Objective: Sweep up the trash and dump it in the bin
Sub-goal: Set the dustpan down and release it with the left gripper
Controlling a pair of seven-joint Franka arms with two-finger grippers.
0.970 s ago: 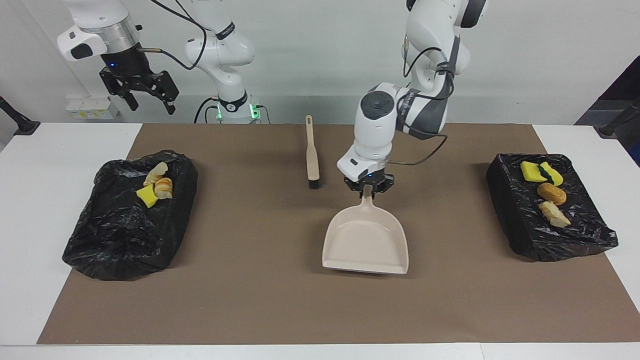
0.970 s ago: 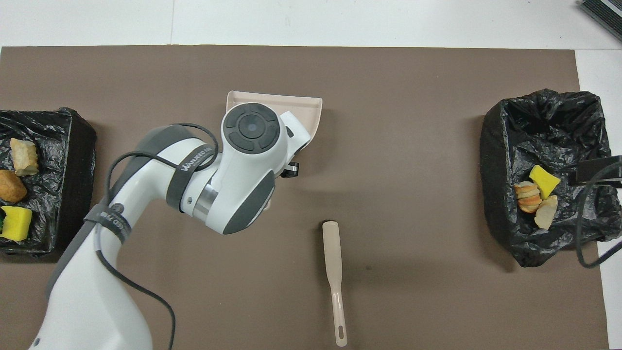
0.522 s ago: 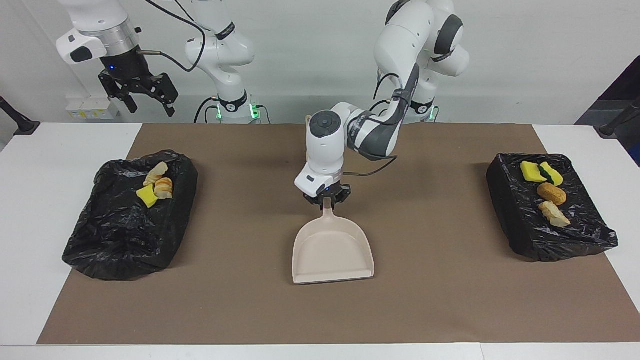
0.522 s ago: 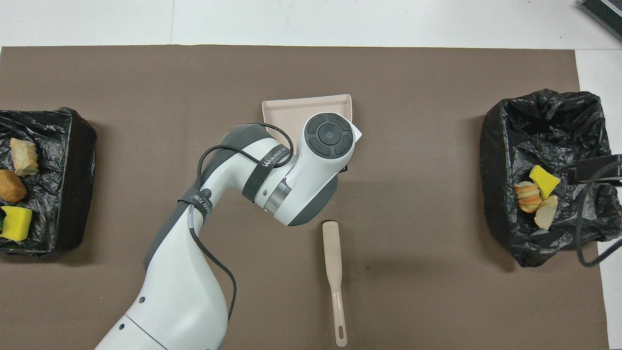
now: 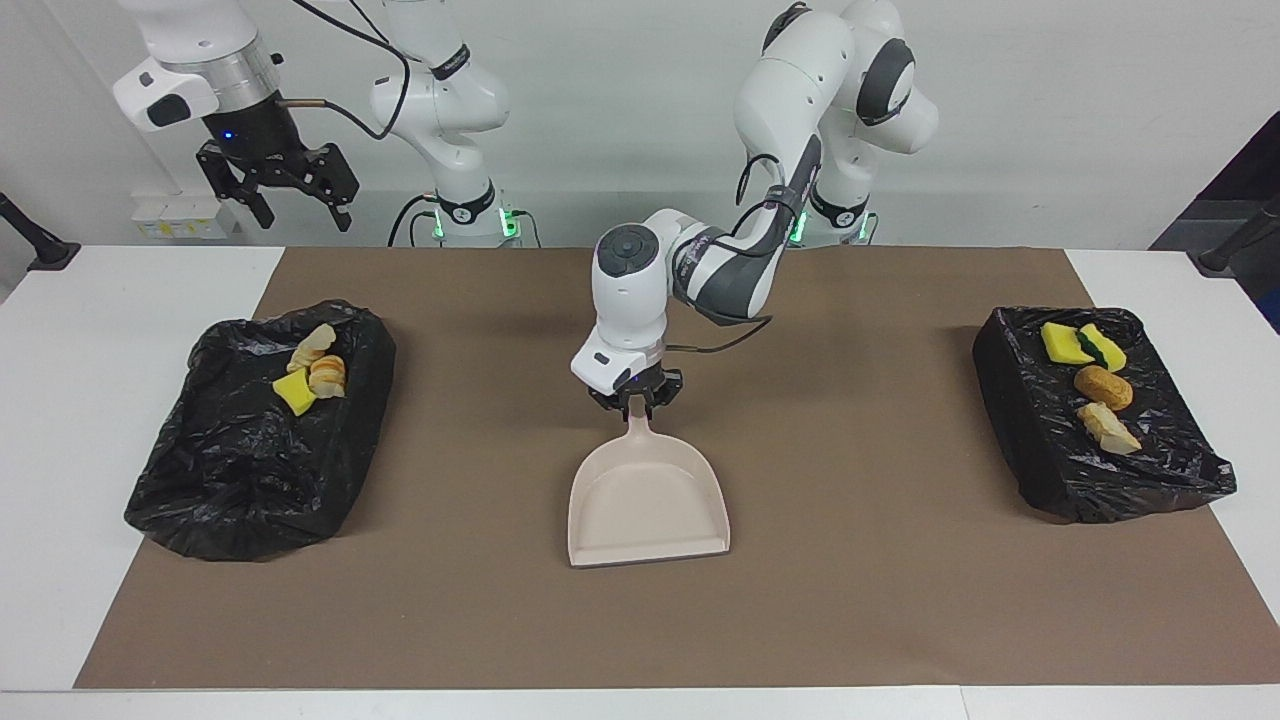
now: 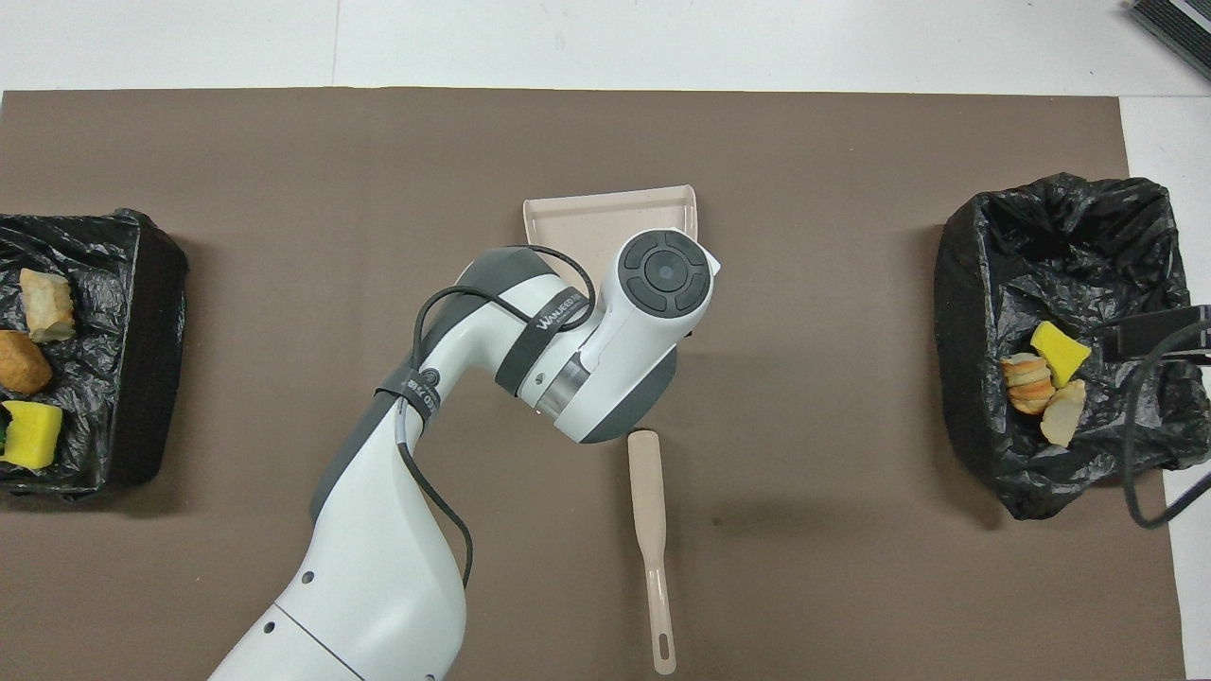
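Dustpan flat on bench, empty, handle toward robots. L gripper straddles the handle end; I can't tell if fingers grip or are letting go. R gripper waits raised, fingers apart, empty. Trash sits in both bins.

Two bins, seven scraps, dustpan, brush.

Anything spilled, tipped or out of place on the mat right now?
Nothing stands out. All scraps sit inside the two bag-lined bins, the empty dustpan lies flat mid-mat under the left hand, and the brush lies straight, nearer the robots.
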